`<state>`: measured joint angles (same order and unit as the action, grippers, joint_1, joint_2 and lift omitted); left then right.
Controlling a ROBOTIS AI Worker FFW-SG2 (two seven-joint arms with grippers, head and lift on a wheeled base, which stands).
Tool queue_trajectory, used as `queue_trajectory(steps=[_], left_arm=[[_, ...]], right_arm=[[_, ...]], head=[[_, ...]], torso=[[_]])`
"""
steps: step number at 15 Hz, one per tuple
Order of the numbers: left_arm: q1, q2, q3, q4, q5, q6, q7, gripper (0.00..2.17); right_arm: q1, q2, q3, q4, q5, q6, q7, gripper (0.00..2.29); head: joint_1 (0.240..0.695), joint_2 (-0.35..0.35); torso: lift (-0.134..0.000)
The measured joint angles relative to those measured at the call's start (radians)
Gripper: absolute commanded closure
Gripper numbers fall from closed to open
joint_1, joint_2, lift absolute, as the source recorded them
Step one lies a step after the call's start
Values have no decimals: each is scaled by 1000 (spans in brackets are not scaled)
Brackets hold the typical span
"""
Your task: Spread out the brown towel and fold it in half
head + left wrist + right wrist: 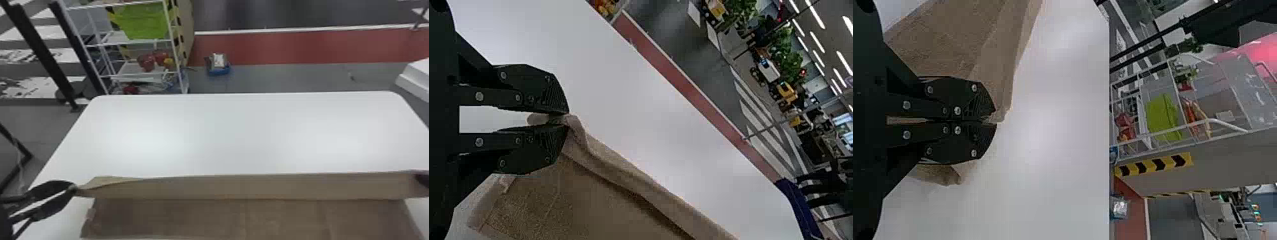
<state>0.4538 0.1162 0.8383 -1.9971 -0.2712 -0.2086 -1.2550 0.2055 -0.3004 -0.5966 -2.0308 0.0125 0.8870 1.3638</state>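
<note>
Brown towel [204, 220], spread wide (far edge lifted)

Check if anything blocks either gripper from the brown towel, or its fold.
Nothing visible: left gripper and right gripper hold the brown towel by its far edge, and nothing lies on its visible part.

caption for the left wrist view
Left gripper pinching a corner of the brown towel above a white table
</note>
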Motion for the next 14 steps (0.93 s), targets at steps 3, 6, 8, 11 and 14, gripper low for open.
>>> queue_trajectory(steps=[3, 6, 8, 11, 14], left_arm=[[26, 5, 1, 33, 9, -26, -16, 988], [29, 12, -43, 78, -17, -48, 0, 988], [21, 13, -56, 82, -25, -51, 10, 988], [-24, 10, -49, 62, -31, -23, 7, 988], [-106, 9, -52, 35, -59, 69, -3, 988]], right_arm=[[55, -3, 1, 35, 0, -78, 0, 1109], [80, 2, 52, 87, 30, -165, 0, 1109], [73, 4, 64, 91, 34, -168, 0, 1109], [8, 4, 42, 71, 25, -79, 0, 1109], [-74, 4, 31, 62, 27, -3, 0, 1109]], head=[[695, 112], [695, 118], [695, 119], [695, 111], [695, 102]], torso=[[-134], [-134], [-134], [-134], [-134]])
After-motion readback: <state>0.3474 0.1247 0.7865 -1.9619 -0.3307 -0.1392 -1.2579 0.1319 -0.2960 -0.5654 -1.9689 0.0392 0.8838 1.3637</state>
